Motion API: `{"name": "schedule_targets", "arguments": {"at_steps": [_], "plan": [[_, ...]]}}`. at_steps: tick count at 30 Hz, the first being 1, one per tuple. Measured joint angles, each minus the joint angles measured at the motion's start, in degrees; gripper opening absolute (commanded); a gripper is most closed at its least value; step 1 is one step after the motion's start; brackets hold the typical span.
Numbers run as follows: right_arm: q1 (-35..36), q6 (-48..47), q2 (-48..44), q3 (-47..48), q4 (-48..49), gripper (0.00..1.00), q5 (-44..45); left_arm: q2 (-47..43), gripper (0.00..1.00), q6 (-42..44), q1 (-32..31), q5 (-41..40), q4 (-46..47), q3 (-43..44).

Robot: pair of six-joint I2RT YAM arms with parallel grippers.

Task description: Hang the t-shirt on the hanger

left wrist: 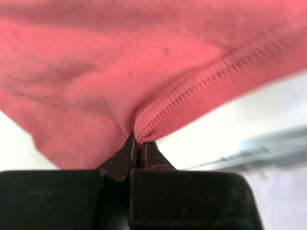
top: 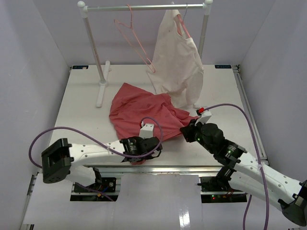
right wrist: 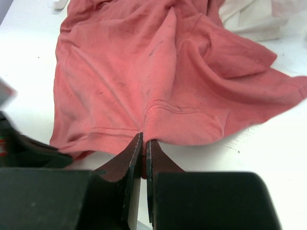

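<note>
The salmon t-shirt (top: 139,108) lies crumpled on the white table, near the middle. My left gripper (top: 140,149) is shut on its near ribbed edge; the left wrist view shows the cloth (left wrist: 144,72) pinched between the jaws of that gripper (left wrist: 139,142). My right gripper (top: 184,129) is shut on the shirt's near right edge; the right wrist view shows the ribbed hem (right wrist: 158,115) held by that gripper (right wrist: 144,139). The bare pink wire hanger (top: 135,40) hangs by its hook on the rail at the back, tilted.
A white clothes rail (top: 144,7) on posts stands at the back of the table (top: 81,110). A cream garment (top: 177,62) hangs from it on another pink hanger, its bottom touching the table next to the t-shirt. Grey walls close in both sides.
</note>
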Motion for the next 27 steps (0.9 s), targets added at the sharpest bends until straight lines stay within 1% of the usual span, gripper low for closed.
{"name": "schedule_targets", "arguments": {"at_steps": [3, 6, 9, 11, 13, 15, 16, 17, 19, 20, 21, 23, 24, 25, 27], "plan": [[0.2, 1.4, -2.1, 0.0, -3.0, 0.08, 0.7, -6.6, 0.0, 0.1, -0.9, 0.7, -2.2, 0.0], [0.6, 2.6, -1.0, 0.6, -5.1, 0.08, 1.3, -8.9, 0.0, 0.0, -0.9, 0.9, -4.1, 0.1], [1.1, 3.3, 3.8, 3.4, -6.9, 0.08, 2.3, -9.4, 0.0, 0.2, -0.7, 0.7, -5.6, 0.1], [1.1, 3.4, 9.3, 6.4, -7.0, 0.08, 3.0, -9.8, 0.0, 1.6, 0.9, 0.7, -6.2, 0.5], [1.1, 3.3, 16.1, 10.7, -7.6, 0.08, 3.4, -10.0, 0.0, 4.0, 5.4, 2.6, -5.7, 1.2], [1.0, 2.7, 24.6, 16.6, -7.3, 0.1, 3.4, -10.1, 0.0, 7.2, 14.2, 4.6, -3.5, 1.3], [0.9, 2.3, 28.7, 19.5, -6.7, 0.12, 3.3, -10.0, 0.0, 8.5, 18.5, 5.2, -2.4, 1.3], [0.8, 1.9, 32.3, 22.1, -6.0, 0.18, 3.2, -10.0, 0.0, 9.8, 22.6, 5.6, -1.4, 1.3], [0.4, 0.9, 37.8, 26.3, -5.7, 0.26, 2.4, -9.4, 0.09, 12.1, 28.0, 6.1, 0.3, 1.3], [0.1, 0.2, 40.5, 28.5, -5.7, 0.31, 1.9, -8.8, 0.16, 13.1, 29.9, 6.3, 1.0, 1.3], [-0.3, -0.6, 43.2, 30.9, -5.7, 0.33, 1.2, -7.9, 0.23, 13.9, 31.3, 6.6, 1.5, 1.4], [-1.4, -1.9, 48.2, 35.7, -5.7, 0.4, -0.1, -5.6, 0.56, 15.2, 33.2, 7.3, 2.1, 1.7], [-2.0, -2.5, 50.5, 37.9, -5.7, 0.45, -0.7, -4.4, 0.71, 15.8, 34.0, 7.6, 2.5, 1.9], [-2.6, -3.1, 52.7, 40.0, -5.8, 0.48, -1.1, -3.2, 0.79, 16.3, 34.8, 7.9, 2.9, 2.0], [-3.5, -4.3, 55.9, 42.9, -6.0, 0.54, -1.6, -1.8, 0.89, 17.0, 35.9, 8.2, 3.5, 2.3]]}}
